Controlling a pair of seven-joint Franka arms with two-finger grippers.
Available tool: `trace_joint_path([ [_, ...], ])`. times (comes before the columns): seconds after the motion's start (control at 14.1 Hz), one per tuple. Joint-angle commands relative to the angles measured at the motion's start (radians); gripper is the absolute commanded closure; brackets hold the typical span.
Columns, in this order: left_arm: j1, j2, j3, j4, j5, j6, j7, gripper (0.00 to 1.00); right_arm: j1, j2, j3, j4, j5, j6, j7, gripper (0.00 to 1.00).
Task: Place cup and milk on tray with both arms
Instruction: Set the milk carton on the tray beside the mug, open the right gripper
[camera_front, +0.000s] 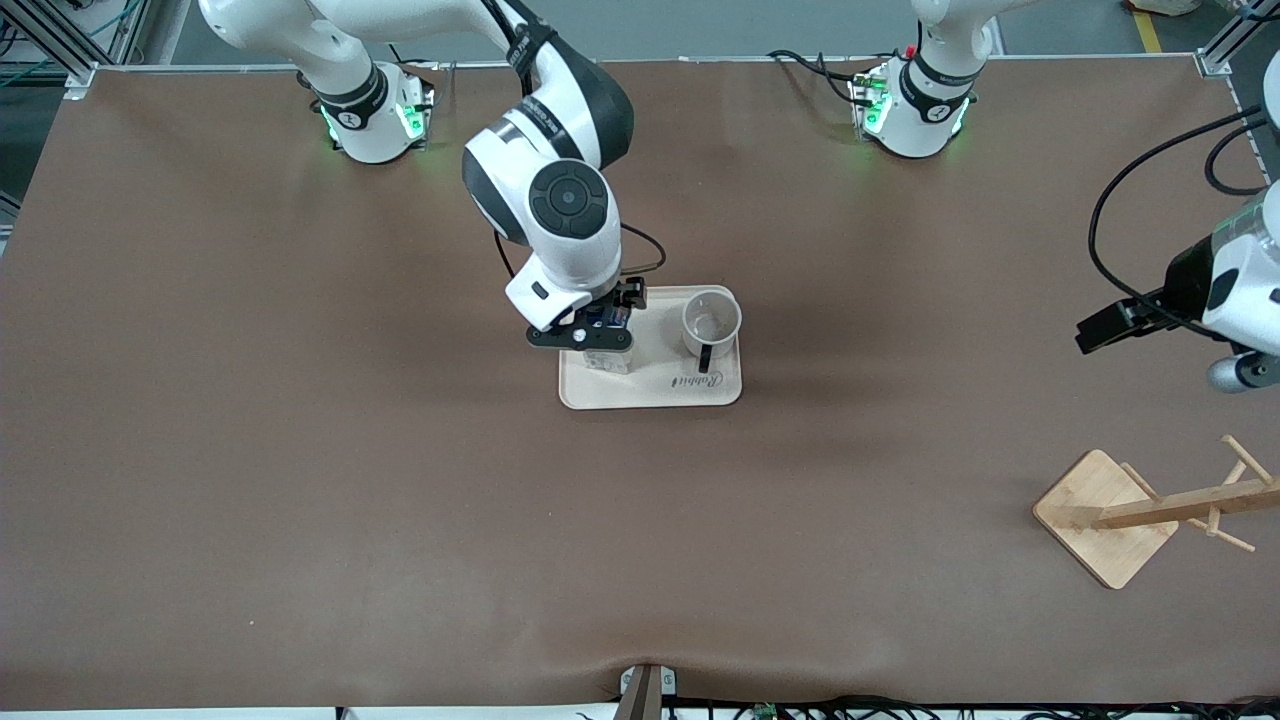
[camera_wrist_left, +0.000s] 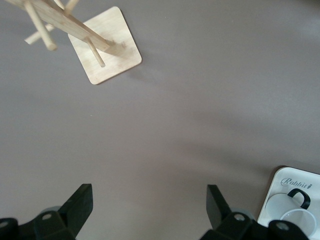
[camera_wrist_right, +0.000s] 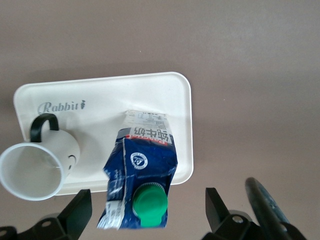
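The cream tray (camera_front: 650, 392) lies mid-table. The white cup (camera_front: 711, 322) stands upright on it toward the left arm's end, with its black handle toward the front camera. The dark-blue milk (camera_front: 608, 358) stands on the tray beside the cup, toward the right arm's end. My right gripper (camera_front: 590, 335) is right over the milk. In the right wrist view my right gripper (camera_wrist_right: 148, 215) is open, its fingers wide on either side of the green-capped milk (camera_wrist_right: 142, 160) without touching it. The cup (camera_wrist_right: 45, 165) and tray (camera_wrist_right: 100, 95) show there too. My left gripper (camera_front: 1095, 335) is moving, open and empty, at the left arm's end.
A wooden rack with pegs on a square base (camera_front: 1105, 515) stands near the left arm's end, nearer the front camera than the left gripper. It also shows in the left wrist view (camera_wrist_left: 105, 50), where the left gripper (camera_wrist_left: 150, 210) is over bare brown table.
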Motion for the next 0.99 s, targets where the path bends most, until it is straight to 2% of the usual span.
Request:
trace_joint_path([
  [0.0,-0.076,-0.056,0.077,-0.016,0.010,-0.018,0.021,0.00,-0.005,0.002,0.002,0.054,-0.004,-0.029,0.017,0.00],
  [0.14,-0.182,-0.101,0.209,-0.042,0.007,-0.021,0.107,0.00,-0.023,-0.044,0.001,0.074,-0.006,-0.071,0.022,0.00],
  [0.28,-0.259,-0.147,0.301,-0.083,0.001,-0.025,0.188,0.00,-0.052,-0.084,-0.022,0.085,-0.016,-0.095,0.013,0.00],
  [0.42,-0.320,-0.187,0.373,-0.115,-0.005,-0.025,0.215,0.00,-0.095,-0.114,-0.048,0.140,-0.016,-0.184,0.008,0.00],
  [0.64,-0.339,-0.242,0.386,-0.155,-0.007,-0.025,0.216,0.00,-0.195,-0.133,-0.062,0.270,-0.018,-0.360,0.012,0.00],
  [0.78,-0.339,-0.239,0.381,-0.154,-0.008,-0.021,0.216,0.00,-0.247,-0.226,-0.075,0.271,-0.055,-0.413,0.012,0.00],
  [0.92,-0.337,-0.234,0.380,-0.152,-0.007,-0.019,0.216,0.00,-0.329,-0.277,-0.076,0.267,-0.056,-0.448,-0.006,0.00],
])
